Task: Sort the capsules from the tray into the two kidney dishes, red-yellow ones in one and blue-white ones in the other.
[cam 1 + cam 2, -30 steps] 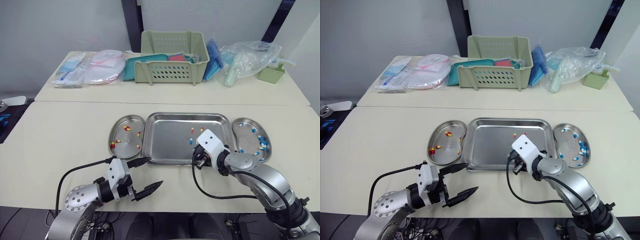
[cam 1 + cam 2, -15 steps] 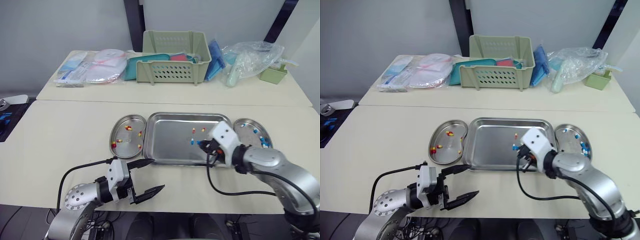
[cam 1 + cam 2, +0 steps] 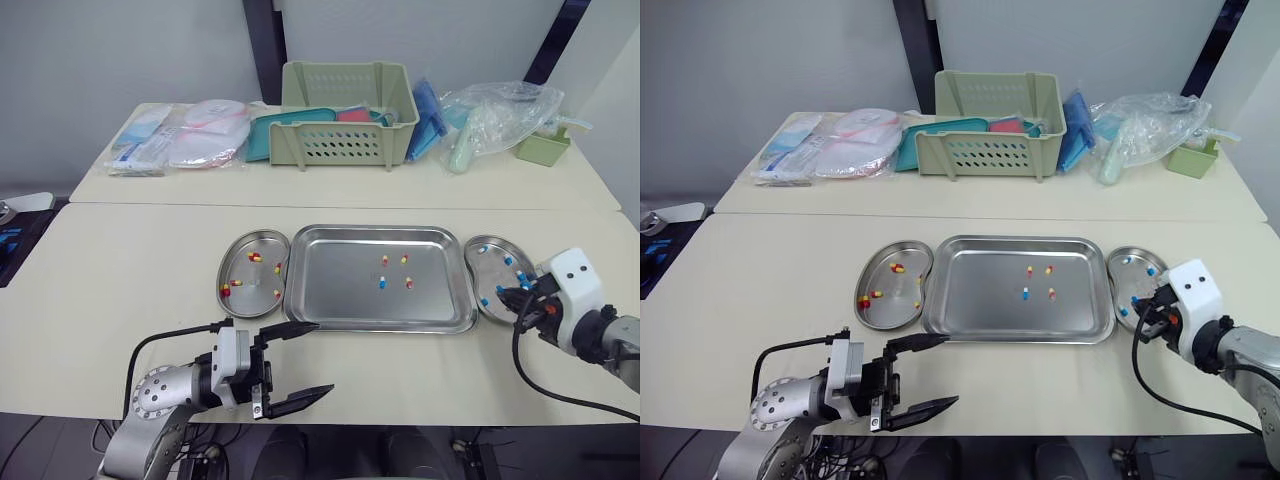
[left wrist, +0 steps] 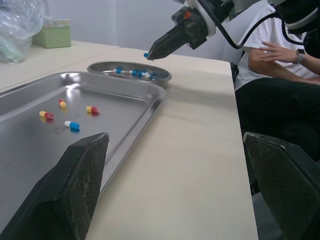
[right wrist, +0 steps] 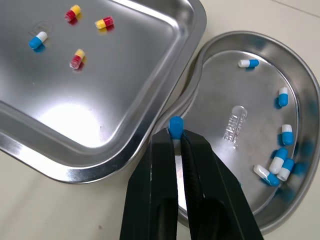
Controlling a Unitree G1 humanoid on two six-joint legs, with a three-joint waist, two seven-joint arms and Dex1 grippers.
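Hovering at the right kidney dish [image 5: 225, 80], our right claw [image 5: 179, 140] clamps a blue-white capsule [image 5: 175, 125]. We leave four capsules [image 3: 381, 283] in the tray [image 3: 340, 290]; our left claw [image 3: 320, 358] gapes.

A rectangular steel tray [image 3: 340, 295] lies before me, between a left steel kidney dish [image 3: 250, 276] and a right steel kidney dish [image 3: 496, 276]. 4 small capsules [image 3: 381, 283] lie in the tray.
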